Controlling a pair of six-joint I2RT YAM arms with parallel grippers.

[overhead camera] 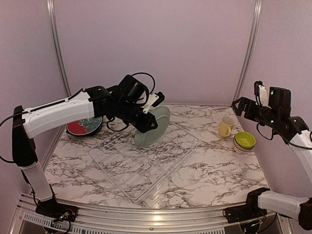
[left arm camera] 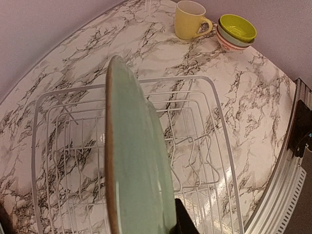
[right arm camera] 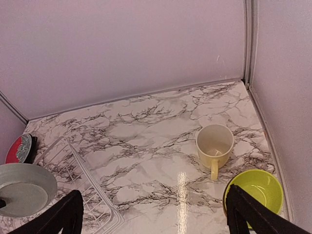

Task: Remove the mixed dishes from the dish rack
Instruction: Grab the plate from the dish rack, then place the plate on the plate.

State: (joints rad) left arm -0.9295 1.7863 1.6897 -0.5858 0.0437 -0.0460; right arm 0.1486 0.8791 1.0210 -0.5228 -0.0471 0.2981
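Observation:
My left gripper [overhead camera: 147, 118] is shut on a pale green round plate [overhead camera: 154, 127] with a brown rim and holds it on edge just above the far part of the white wire dish rack [overhead camera: 146, 163]. In the left wrist view the plate [left arm camera: 136, 161] fills the middle, with one black finger [left arm camera: 184, 223] against its right face; the other finger is hidden. No other dish shows in the rack [left arm camera: 219, 131]. My right gripper [overhead camera: 242, 105] is open and empty, high above the pale yellow mug [overhead camera: 226, 126] and lime-green bowl [overhead camera: 244, 140].
The mug [right arm camera: 214, 144] stands upright at the far right. The lime-green bowl [left arm camera: 237, 28] is stacked on a red-patterned bowl [left arm camera: 228, 43]. A red and grey plate [overhead camera: 84, 126] lies on a dark stack at the far left. Walls enclose three sides.

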